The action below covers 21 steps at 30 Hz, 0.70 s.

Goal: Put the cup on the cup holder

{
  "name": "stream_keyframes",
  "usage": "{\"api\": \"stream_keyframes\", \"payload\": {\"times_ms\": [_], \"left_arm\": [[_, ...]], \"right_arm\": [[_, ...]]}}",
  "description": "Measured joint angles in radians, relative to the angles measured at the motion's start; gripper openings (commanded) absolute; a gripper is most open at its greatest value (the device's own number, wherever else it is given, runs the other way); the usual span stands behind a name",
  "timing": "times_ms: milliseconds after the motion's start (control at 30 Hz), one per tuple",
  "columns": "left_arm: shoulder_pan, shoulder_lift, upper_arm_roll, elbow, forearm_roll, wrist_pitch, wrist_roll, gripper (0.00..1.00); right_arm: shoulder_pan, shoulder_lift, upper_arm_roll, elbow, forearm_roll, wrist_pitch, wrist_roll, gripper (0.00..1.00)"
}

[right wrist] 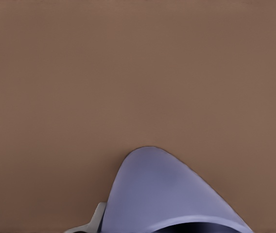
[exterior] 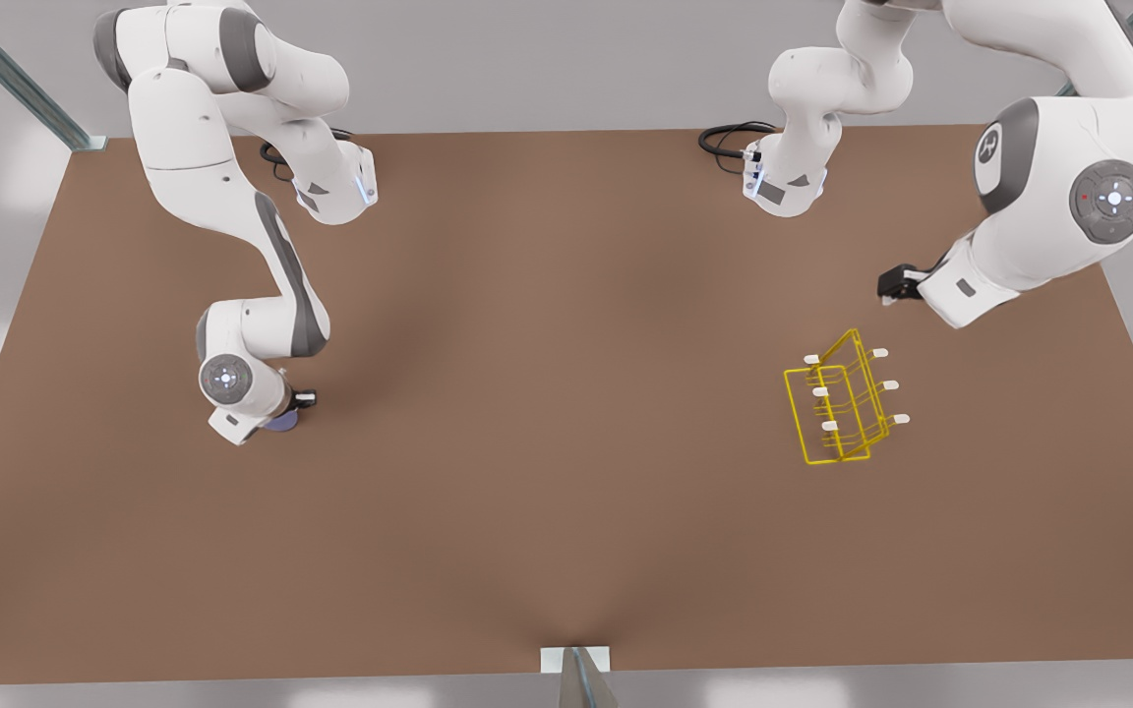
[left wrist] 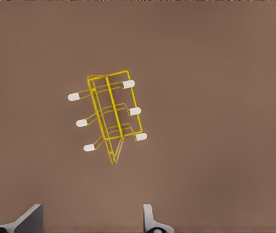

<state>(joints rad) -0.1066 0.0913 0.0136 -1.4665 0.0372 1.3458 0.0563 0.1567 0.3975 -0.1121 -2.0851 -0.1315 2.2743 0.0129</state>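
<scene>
The right gripper (exterior: 293, 405) sits low over the cup (exterior: 281, 422) at the front view's left; whether it is pinching the cup I cannot tell. The cup holder (exterior: 844, 401) stands well apart, rightward across the bench (exterior: 547, 472). Farther back, the left gripper (exterior: 893, 285) waits with fingers spread. No writing is readable.

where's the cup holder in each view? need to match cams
Front view: the cup holder stands on the brown table at the front view's right, near the left pincer.
Left wrist view: mid-frame, beyond the pincer's open fingertips.
Right wrist view: not in it; the cup sits close up.
Shared landmark: the brown table.
</scene>
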Motion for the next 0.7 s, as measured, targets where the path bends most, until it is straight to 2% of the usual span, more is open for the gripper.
{"api": "stream_keyframes", "payload": {"times_ms": [267, 467, 700], "left_arm": [[-0.008, -0.025, -0.029, 0.072, -0.001, -0.108, -0.005, 1.0], [-0.005, -0.019, -0.023, 0.075, 0.005, -0.136, -0.006, 1.0], [0.021, -0.015, -0.021, 0.075, 0.032, -0.143, -0.006, 1.0]], "right_arm": [[0.076, 0.003, 0.056, 0.152, 0.142, -0.128, -0.005, 0.21], [0.125, 0.038, 0.127, 0.242, 0.447, -0.252, -0.009, 0.21], [0.111, 0.126, 0.136, 0.325, 0.781, -0.376, -0.116, 0.21]]}}
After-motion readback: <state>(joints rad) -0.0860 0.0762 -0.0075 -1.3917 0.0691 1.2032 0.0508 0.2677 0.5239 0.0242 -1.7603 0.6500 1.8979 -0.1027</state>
